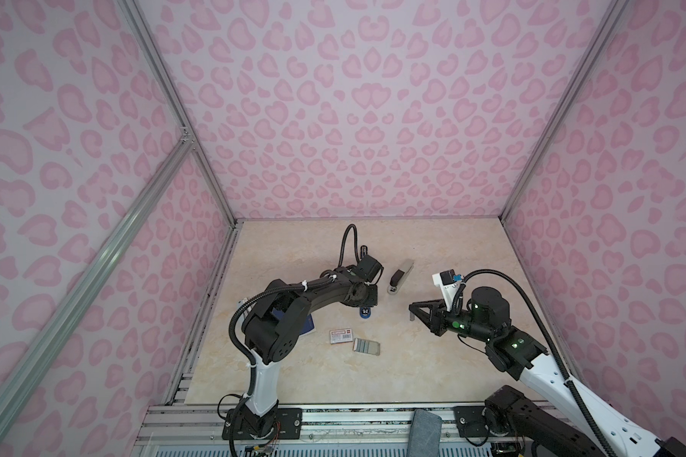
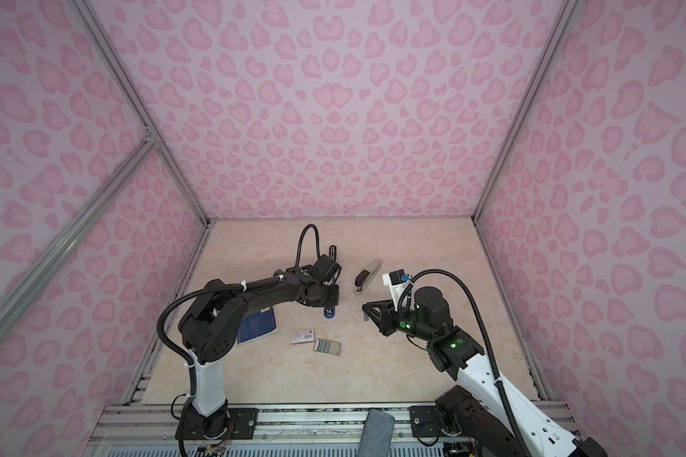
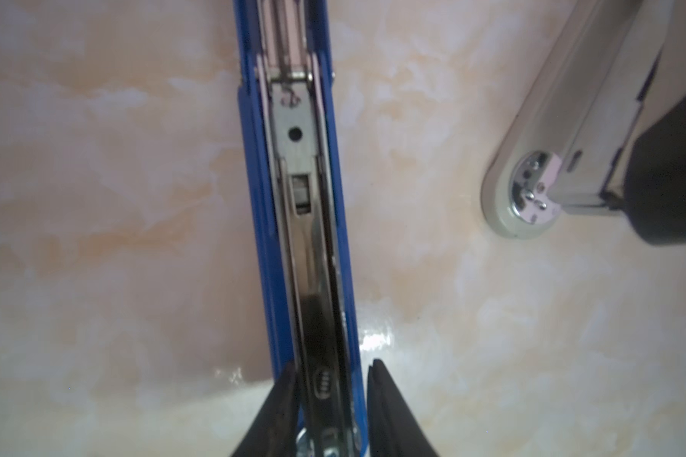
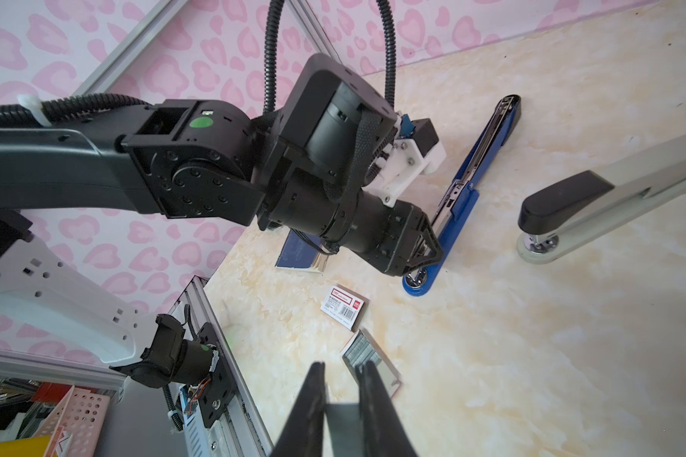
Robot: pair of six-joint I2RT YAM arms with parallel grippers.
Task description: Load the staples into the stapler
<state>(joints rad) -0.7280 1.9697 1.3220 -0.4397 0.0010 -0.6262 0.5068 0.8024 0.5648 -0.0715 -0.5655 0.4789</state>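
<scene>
A blue stapler (image 3: 298, 198) lies opened flat on the marbled tabletop, its metal staple channel bare. My left gripper (image 3: 331, 366) points down over its front end (image 1: 364, 312), open, jaws straddling it: one finger against the blue side, the other a sliver off. My right gripper (image 4: 341, 366) hovers to the right (image 1: 412, 310), shut on a grey strip of staples (image 4: 341, 423). More staples lie in the pale tray (image 1: 367, 347) beside the white red-labelled box (image 1: 341, 336).
A long grey-and-black stapler (image 1: 400, 273) lies closed just behind and right of the blue one. A dark blue booklet (image 2: 258, 324) rests under the left arm. A grey pad (image 1: 423, 431) sits on the front rail. Pink walls enclose three sides.
</scene>
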